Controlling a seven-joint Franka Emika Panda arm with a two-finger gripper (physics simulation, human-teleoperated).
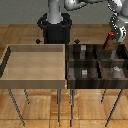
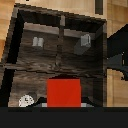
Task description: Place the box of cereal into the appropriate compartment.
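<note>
While wooden floor spreads below, gripper (image 1: pixel 108 44) clasps box of cereal (image 2: pixel 64 93) (red)

Red box of cereal (image 2: pixel 64 92); dark brown wood-grain compartment bin (image 1: pixel 96 63).

Light tray (image 1: pixel 35 62) open (dividers (image 1: pixel 97 61) opposite).

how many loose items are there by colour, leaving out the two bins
red box of cereal: 1
small grey-white items: 4
total: 5
</note>
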